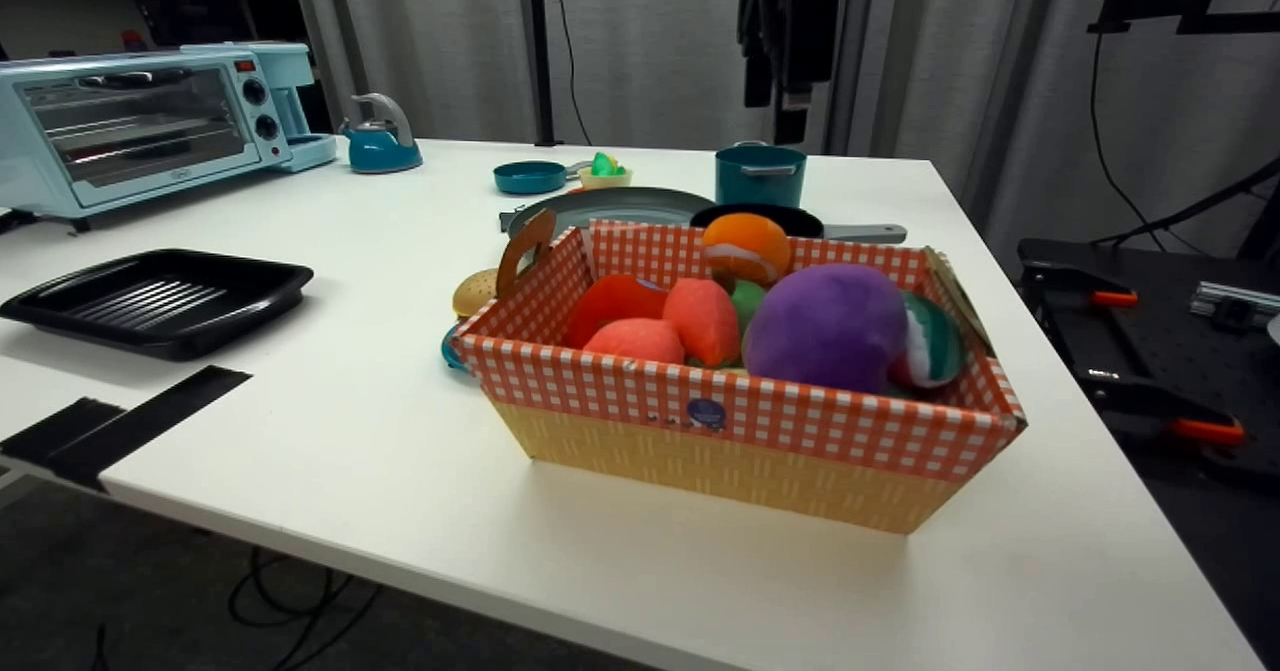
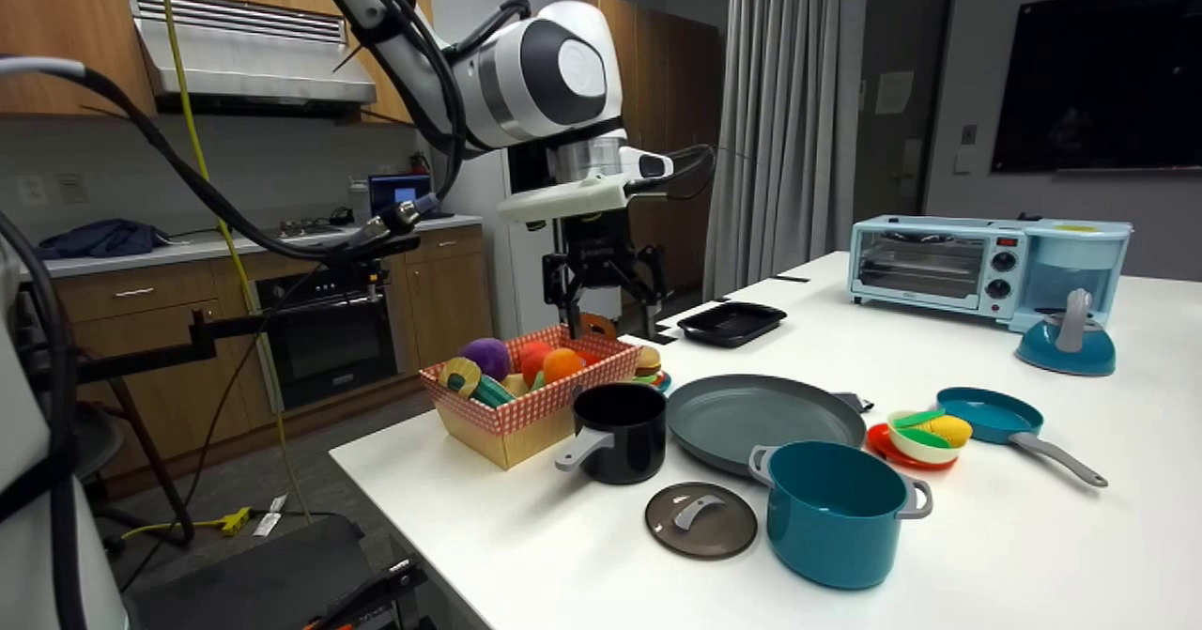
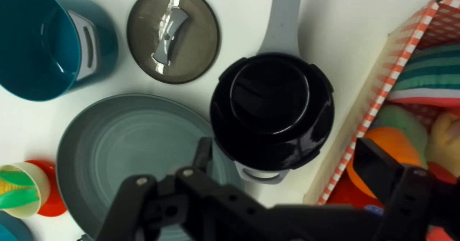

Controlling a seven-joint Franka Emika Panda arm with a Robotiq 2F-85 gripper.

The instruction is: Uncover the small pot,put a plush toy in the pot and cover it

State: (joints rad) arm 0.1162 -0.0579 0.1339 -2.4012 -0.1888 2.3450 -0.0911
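Claw (image 2: 610,322): spread wide, nothing held; hangs above the tabletop (image 2: 977,574). In wrist view one tip lines up over the basket (image 1: 740,473) edge, the other over the grey dish (image 2: 762,414); wide prob. b/c a soft round toy is the next pick.

Orange plush (image 1: 746,249): task's toy, seen in both exterior views in the basket w/ other toys, by the wall nearest the black saucepan (image 2: 627,459). Sits high in the pile, so likely easy to reach; prob. squashes a bit when gripped.

Teal pot (image 2: 831,547): upright on tabletop, uncovered; the larger pot; the task's small pot is prob. the black saucepan, lidless too. No toy shows inside.

Lid (image 2: 701,520): smoky, flat on tabletop, handle up, btwn teal pot & black saucepan. Prob. set there to free the pot's mouth, w/ handle ready for covering; uncovering looks done, toy & cover steps remain.

Basket: also holds a purple plush (image 1: 825,329), coral plushes (image 1: 700,321), a red plush (image 1: 612,303), a striped plush (image 1: 932,341) & others part-hidden.

Black saucepan: upright btwn basket & lid, long grey handle toward tabletop edge, prob. so it's easy to grab; wrist view looks down into its round open mouth.

Cream bowl (image 2: 918,455): holds a corn-like toy (image 2: 950,431), yellow w/ green leaves; bowl rests on a red saucer (image 2: 881,442), well apart from the basket.
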